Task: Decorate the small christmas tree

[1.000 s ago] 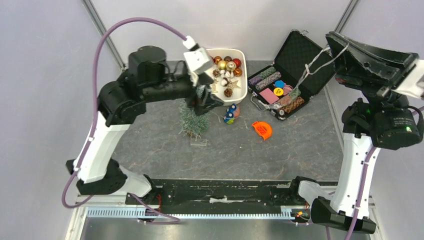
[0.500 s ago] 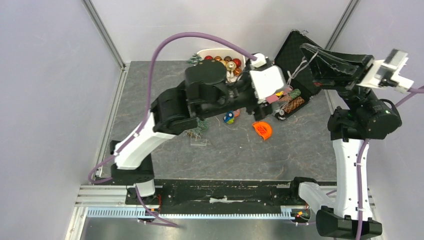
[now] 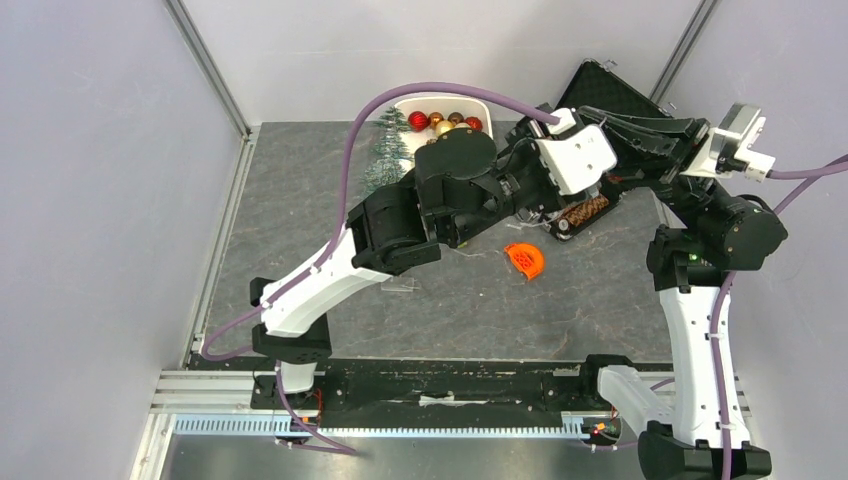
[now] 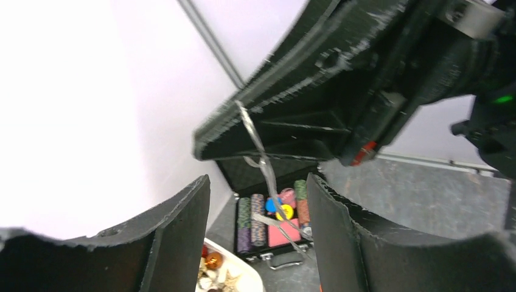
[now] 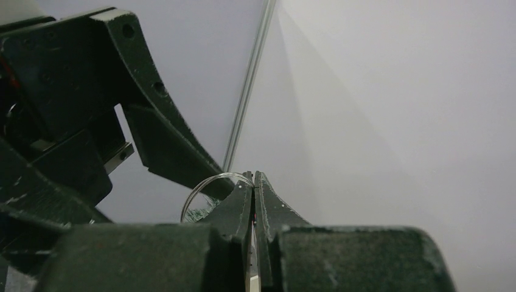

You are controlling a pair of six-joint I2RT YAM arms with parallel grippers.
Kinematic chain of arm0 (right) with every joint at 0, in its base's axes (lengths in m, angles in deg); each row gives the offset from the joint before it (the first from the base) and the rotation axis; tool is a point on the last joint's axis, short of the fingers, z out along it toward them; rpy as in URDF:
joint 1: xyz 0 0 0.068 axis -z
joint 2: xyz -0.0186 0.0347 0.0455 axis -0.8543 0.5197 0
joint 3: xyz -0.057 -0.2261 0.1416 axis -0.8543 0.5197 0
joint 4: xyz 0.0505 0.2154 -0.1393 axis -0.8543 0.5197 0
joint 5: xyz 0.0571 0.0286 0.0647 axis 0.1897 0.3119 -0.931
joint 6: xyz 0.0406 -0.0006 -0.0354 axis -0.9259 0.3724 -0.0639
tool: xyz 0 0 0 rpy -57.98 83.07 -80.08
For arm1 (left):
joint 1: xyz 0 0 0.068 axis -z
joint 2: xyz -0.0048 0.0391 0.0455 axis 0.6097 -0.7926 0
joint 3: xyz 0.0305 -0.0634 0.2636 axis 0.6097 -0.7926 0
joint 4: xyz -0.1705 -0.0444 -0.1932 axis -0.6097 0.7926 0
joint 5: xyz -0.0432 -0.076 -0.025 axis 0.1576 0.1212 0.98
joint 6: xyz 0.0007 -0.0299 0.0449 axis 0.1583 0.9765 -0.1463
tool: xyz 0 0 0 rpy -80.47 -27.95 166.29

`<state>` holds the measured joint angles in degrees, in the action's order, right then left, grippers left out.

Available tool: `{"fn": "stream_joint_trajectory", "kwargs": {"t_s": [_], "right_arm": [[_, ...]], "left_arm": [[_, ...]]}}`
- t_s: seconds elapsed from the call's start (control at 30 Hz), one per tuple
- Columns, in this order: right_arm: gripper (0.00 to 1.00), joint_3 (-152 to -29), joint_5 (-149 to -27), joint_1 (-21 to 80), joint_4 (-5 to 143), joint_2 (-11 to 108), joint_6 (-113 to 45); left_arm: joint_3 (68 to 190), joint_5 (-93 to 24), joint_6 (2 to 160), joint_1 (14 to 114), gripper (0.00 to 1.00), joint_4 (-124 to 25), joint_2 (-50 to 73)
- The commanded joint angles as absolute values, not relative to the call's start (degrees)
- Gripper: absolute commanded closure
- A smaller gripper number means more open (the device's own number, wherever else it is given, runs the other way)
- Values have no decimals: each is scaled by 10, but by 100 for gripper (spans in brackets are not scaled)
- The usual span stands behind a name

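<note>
The small christmas tree (image 3: 386,150) shows left of the bowl, its tip by the bowl's rim and its lower part hidden under my left arm. Its clear base (image 3: 400,285) shows on the table. My right gripper (image 3: 590,113) is shut (image 5: 253,176) on a thin silver ribbon (image 4: 263,164), which loops out beside the tips (image 5: 198,191). The ribbon hangs down from the right fingers (image 4: 292,115) toward the chip case. My left gripper (image 3: 600,178) is open (image 4: 258,243) just below the right gripper, with the ribbon hanging in the gap between its fingers, untouched.
A white bowl (image 3: 480,103) of red, gold and brown baubles stands at the back; its corner shows in the left wrist view (image 4: 243,277). An open black poker chip case (image 3: 585,212) (image 4: 274,210) lies under both grippers. An orange piece (image 3: 525,260) lies mid-table.
My left arm has left the tree and swung far right, up to the right gripper. The right gripper has moved left and lower with the ribbon. The tree's upper part has come into view.
</note>
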<state>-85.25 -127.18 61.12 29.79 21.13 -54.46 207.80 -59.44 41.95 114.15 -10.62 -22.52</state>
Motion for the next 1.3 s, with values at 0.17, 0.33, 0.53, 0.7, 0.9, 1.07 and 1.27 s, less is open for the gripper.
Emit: {"fn": "stream_joint_trajectory", "kwargs": {"t_s": [0.17, 0.33, 0.53, 0.7, 0.9, 1.07, 1.27], "right_arm": [[100, -851, -1295, 599, 305, 202, -534], [100, -855, -1298, 597, 304, 197, -538], [100, -851, -1302, 596, 303, 194, -539], [90, -837, -1294, 596, 301, 189, -552], [25, -828, -1351, 596, 155, 216, -682], [2, -821, -1373, 596, 97, 250, -751], [2, -821, -1360, 595, 142, 271, -724]], "left_arm": [[2081, -671, 348, 1143, 43, -173, -223], [2081, -664, 360, 1143, 56, -157, -227], [2077, -646, 386, 1144, 97, -123, -222], [2081, -616, 469, 1143, 98, -49, -183], [2005, -621, 490, 1143, 98, 9, -59], [1918, -692, 412, 1138, 98, 4, 46], [1894, -757, 367, 1088, 98, 2, 151]]}}
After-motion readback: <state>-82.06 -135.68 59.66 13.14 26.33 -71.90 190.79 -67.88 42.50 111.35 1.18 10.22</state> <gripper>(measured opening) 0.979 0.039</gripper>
